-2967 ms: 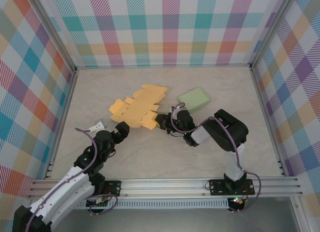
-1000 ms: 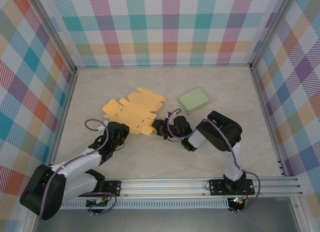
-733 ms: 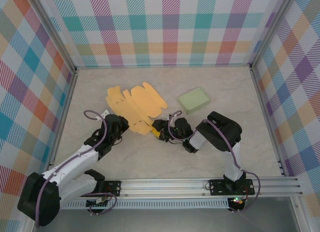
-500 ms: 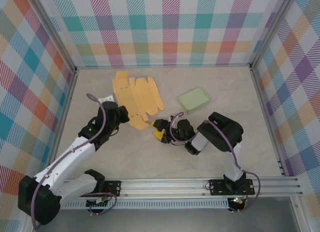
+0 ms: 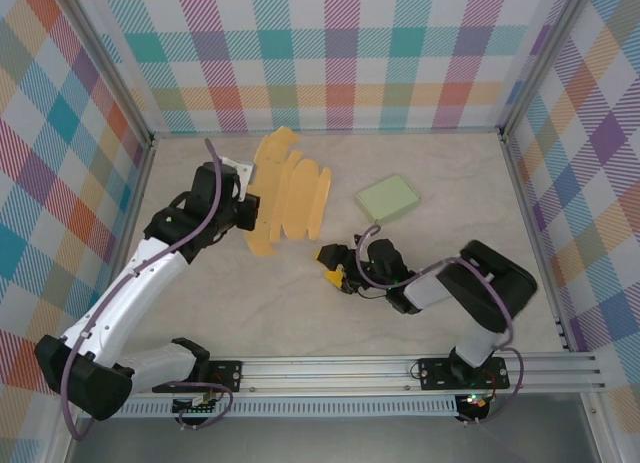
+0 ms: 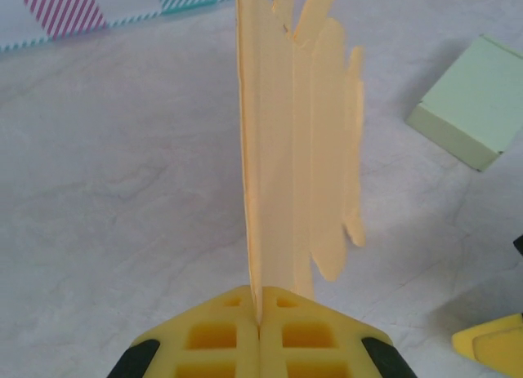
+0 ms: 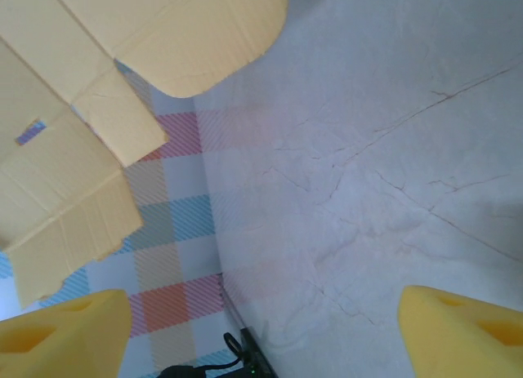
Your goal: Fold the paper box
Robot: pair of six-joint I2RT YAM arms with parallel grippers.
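Observation:
The paper box [image 5: 290, 193] is a flat orange cardboard cut-out with several flaps. It is lifted off the table at the back left and stands almost on edge. My left gripper [image 5: 245, 215] holds its left edge. In the left wrist view the yellow pads [image 6: 260, 313] are pressed together on the sheet [image 6: 302, 149], which rises straight up from them. My right gripper [image 5: 330, 265] lies low on the table, right of and nearer than the sheet, and is open and apart from it. In the right wrist view its fingers [image 7: 61, 333] stand wide with bare table between them, and the cardboard [image 7: 122, 51] shows at the top left.
A pale green folded box [image 5: 389, 199] sits on the table right of centre, also seen in the left wrist view [image 6: 474, 100]. Plaid walls [image 5: 330, 63] close the back and both sides. A metal rail [image 5: 340, 373] runs along the near edge.
The left arm swung the cardboard up and toward the back, from flat to on edge. The right gripper opened, let go of the sheet's edge and slid slightly nearer and right.

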